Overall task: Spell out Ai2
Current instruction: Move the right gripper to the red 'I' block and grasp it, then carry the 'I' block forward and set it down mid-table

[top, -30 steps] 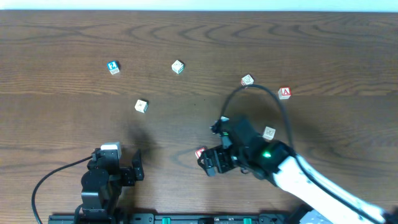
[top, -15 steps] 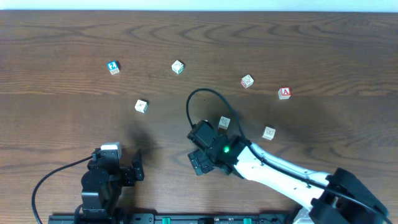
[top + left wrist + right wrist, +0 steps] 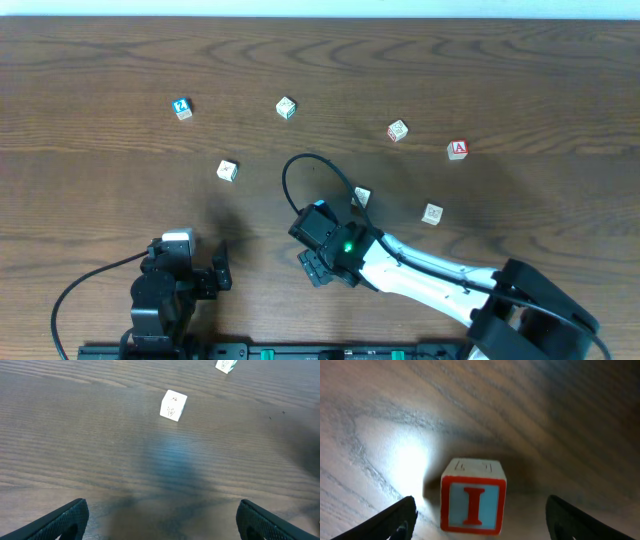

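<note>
The red-faced "I" cube (image 3: 472,497) sits on the table between my right gripper's (image 3: 485,522) open fingers, with a gap on each side. In the overhead view my right gripper (image 3: 318,268) covers it. The red "A" cube (image 3: 458,149) lies far right. The blue "2" cube (image 3: 181,108) lies far left at the back. My left gripper (image 3: 218,268) is open and empty at the front left, and in its wrist view (image 3: 162,527) it holds nothing.
Pale cubes lie scattered on the table (image 3: 560,80): one at back centre (image 3: 286,107), one left of centre (image 3: 227,171), which also shows in the left wrist view (image 3: 173,405), and three to the right (image 3: 397,130) (image 3: 361,196) (image 3: 432,213). The right arm's cable (image 3: 300,165) loops above the gripper.
My right gripper has moved left and now stands over the "I" cube, which showed beside it one second ago. The left arm has not moved.
</note>
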Robot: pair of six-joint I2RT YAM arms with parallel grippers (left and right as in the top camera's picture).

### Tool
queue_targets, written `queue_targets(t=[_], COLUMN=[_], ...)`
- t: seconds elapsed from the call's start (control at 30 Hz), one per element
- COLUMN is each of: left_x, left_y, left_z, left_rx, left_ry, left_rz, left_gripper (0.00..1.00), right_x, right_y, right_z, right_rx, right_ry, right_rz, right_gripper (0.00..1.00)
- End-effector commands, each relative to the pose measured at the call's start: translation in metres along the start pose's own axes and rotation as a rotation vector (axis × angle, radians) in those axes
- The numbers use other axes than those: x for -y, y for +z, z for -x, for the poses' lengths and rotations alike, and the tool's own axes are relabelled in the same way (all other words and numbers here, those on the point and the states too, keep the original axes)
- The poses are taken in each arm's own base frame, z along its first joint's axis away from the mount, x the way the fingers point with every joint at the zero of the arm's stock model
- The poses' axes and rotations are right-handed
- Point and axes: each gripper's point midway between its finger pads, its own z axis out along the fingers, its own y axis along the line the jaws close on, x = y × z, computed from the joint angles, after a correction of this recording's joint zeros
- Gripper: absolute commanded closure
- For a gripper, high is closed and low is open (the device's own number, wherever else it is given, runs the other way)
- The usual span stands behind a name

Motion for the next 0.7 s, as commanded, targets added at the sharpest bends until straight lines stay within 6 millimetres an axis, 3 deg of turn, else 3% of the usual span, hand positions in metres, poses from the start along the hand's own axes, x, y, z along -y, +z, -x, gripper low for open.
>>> queue_targets(t=[0.0, 0.3, 0.47, 0.67], left_x=[-0.0009, -0.0010, -0.0009, -0.0010], left_y=[0.0005, 0.0005, 0.0005, 0.0005], left_z=[-0.0007, -0.0008, -0.0008, -0.0008], left_rx=[0.002, 0.001, 0.001, 0.001], left_ry=[0.009, 0.009, 0.009, 0.009], left_rz=[0.003, 0.003, 0.003, 0.003], left_gripper=[0.05, 0.05, 0.05, 0.05], right_x=[-0.0018, -0.0042, -0.0042, -0.0052], right_y=[-0.0032, -0.0011, -0.0011, -0.0065], right_z=[0.0138, 0.0180, 0.0177, 0.0228], right_rx=[0.049, 0.065, 0.064, 0.062], right_ry=[-0.013, -0.010, -0.010, -0.009], right_rz=[-0.016, -0.007, -0.007, -0.010], right_gripper=[0.22, 0.54, 0.63, 0.65])
